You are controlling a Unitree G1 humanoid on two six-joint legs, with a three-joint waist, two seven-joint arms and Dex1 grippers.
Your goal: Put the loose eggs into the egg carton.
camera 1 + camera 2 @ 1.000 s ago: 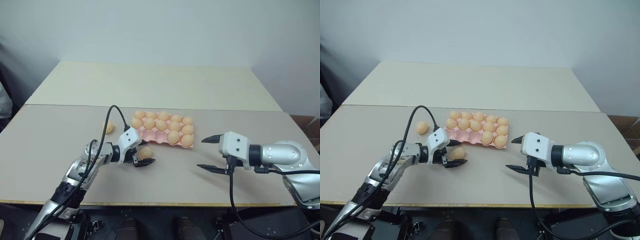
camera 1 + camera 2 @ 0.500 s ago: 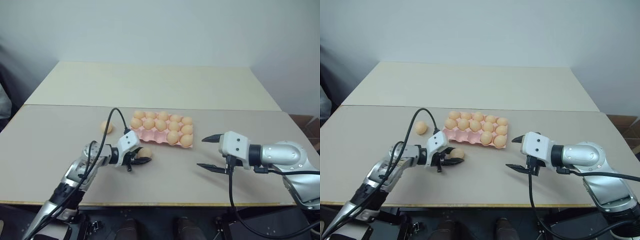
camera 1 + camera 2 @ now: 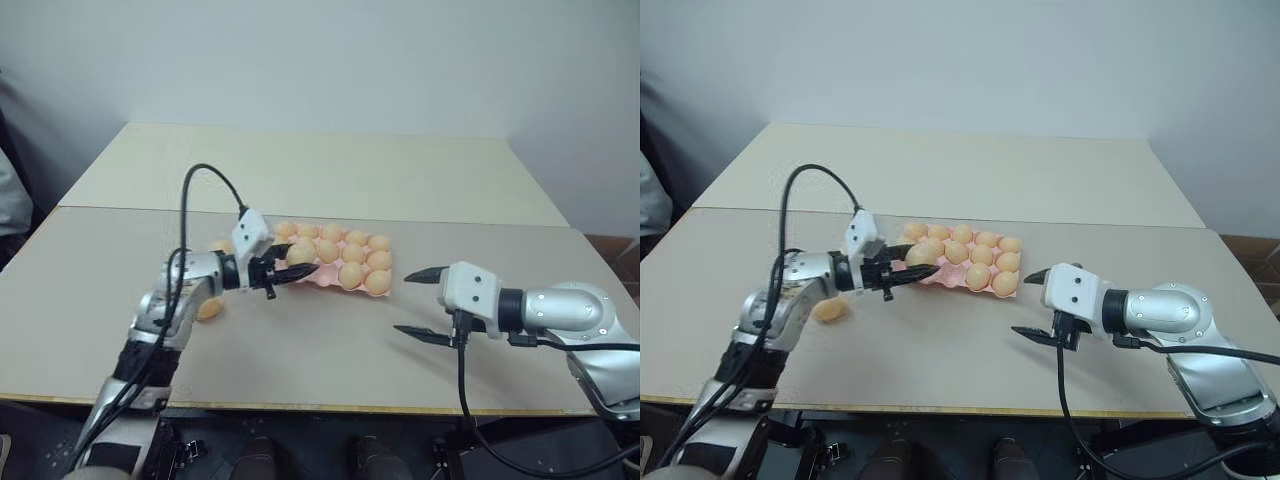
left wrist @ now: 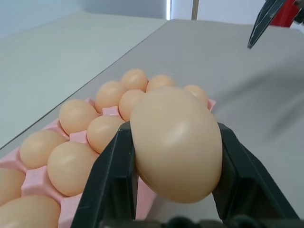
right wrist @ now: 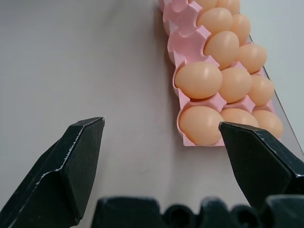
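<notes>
Pale wall, two tables, one pink carton and an egg in the air

Two tabletops meet edge to edge under a plain pale wall: a cream table behind and a grey-beige table in front, where everything sits. One egg carton lies mid-table, about a dozen eggs in its cups and at least two cups bare along the near side, toward the left gripper – the exact count I cannot tell. Three loose eggs are in sight: the held egg is pinched between the fingers of the left gripper, clear of the surface over the carton's near left corner, another egg rests on the table under the left forearm, and a third lies partly hidden behind that arm. The right gripper hangs just right of the carton, its fingers spread wide – nothing between them.
</notes>
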